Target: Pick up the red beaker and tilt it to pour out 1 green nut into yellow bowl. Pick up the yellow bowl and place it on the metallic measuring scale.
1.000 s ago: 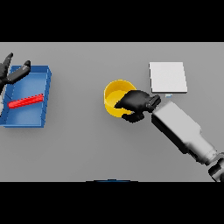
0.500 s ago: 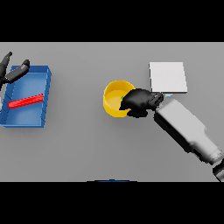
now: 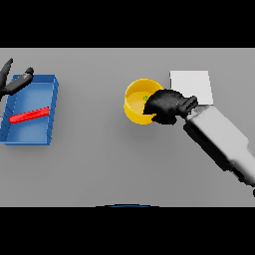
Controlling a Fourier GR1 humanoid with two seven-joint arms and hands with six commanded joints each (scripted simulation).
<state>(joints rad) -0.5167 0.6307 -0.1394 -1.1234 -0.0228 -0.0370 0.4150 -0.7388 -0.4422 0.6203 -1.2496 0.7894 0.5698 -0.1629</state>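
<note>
The yellow bowl [image 3: 135, 99] stands at the table's centre right with a small green nut [image 3: 145, 98] inside it. My right hand [image 3: 167, 105] grips the bowl's right rim, fingers curled round it. Just right of the bowl lies the flat metallic scale [image 3: 191, 85], partly covered by my right wrist. The red beaker [image 3: 29, 115] lies on its side in the blue tray [image 3: 51, 105] at the far left. My left hand [image 3: 11, 81] hovers at the tray's upper left corner with its fingers spread.
The blue tray takes up the table's left edge. My right forearm [image 3: 221, 140] runs from the bowl down to the lower right.
The right hand has shifted slightly up and right, carrying the yellow bowl with it toward the scale. The left hand has hardly moved.
</note>
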